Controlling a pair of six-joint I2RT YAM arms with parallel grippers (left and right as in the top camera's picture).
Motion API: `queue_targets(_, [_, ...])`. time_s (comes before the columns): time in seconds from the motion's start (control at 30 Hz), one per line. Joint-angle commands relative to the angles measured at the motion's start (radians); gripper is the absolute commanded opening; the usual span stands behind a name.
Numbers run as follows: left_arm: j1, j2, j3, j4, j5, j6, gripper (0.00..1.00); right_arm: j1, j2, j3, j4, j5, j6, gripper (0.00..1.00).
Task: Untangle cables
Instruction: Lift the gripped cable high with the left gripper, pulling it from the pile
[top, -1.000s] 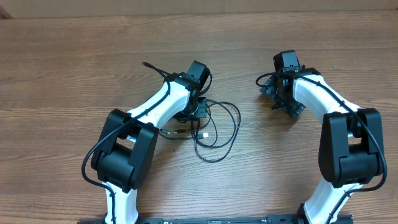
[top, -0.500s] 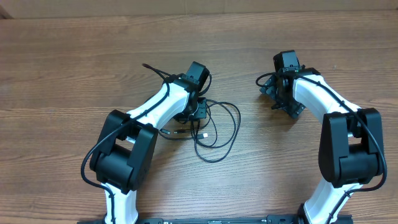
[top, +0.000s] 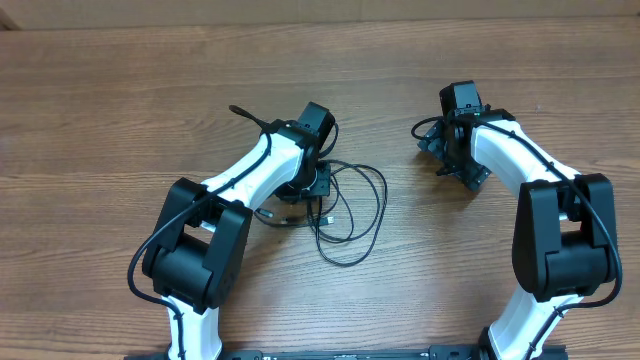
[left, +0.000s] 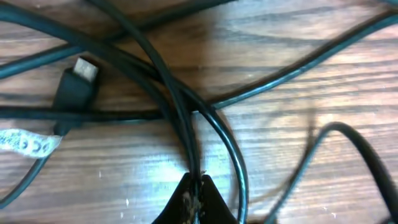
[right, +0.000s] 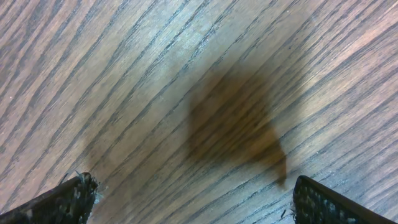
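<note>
Overhead view is showing the thin black flexible cables (top: 350, 210) lying tangled on the brown wood-grain bench (top: 100, 110), with the left end effector (top: 318, 186) bearing down on the tangle's 10 o'clock edge. The right end effector (top: 432, 142) is hanging well apart toward 2 o'clock.

Left wrist view is showing the left end effector pressed together, pinching one strand where several are crossing. A small black plug (left: 74, 88) is lying toward 10 o'clock and a white paper label (left: 25, 144) toward 9 o'clock.

Right wrist view is showing the right end effector spread wide over bare wood.

A pull from here risks dragging the whole knot instead of loosening it, because other strands are crossing the pinched one and nothing is pinning the far side.
</note>
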Motion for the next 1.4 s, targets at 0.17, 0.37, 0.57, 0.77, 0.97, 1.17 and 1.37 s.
queue_targets(0.17, [0.006,-0.238,0.159,-0.046,0.023,0.099,0.04,-0.001,-0.011,-0.005,0.002,0.009,0.003,1.00])
queue_targets(0.37, [0.014,-0.421,0.256,0.018,0.018,0.105,0.04,-0.001,-0.011,-0.005,0.002,0.008,0.003,1.00])
queue_targets(0.57, [0.021,-0.547,0.329,0.160,0.018,0.105,0.04,-0.001,-0.011,-0.005,0.002,0.009,0.003,1.00])
queue_targets(0.77, [0.021,-0.643,0.339,0.393,0.018,0.105,0.04,-0.001,-0.011,-0.005,0.002,0.009,0.003,1.00])
queue_targets(0.97, [0.019,-0.718,0.339,0.558,0.019,0.105,0.04,-0.001,-0.011,-0.005,0.002,0.009,0.003,1.00])
queue_targets(1.17, [0.020,-0.761,0.339,0.613,0.019,0.105,0.04,-0.001,-0.011,-0.005,0.002,0.009,0.003,1.00])
queue_targets(1.37, [0.021,-0.769,0.339,0.787,0.015,0.106,0.04,-0.001,-0.011,-0.005,0.002,0.009,0.003,1.00])
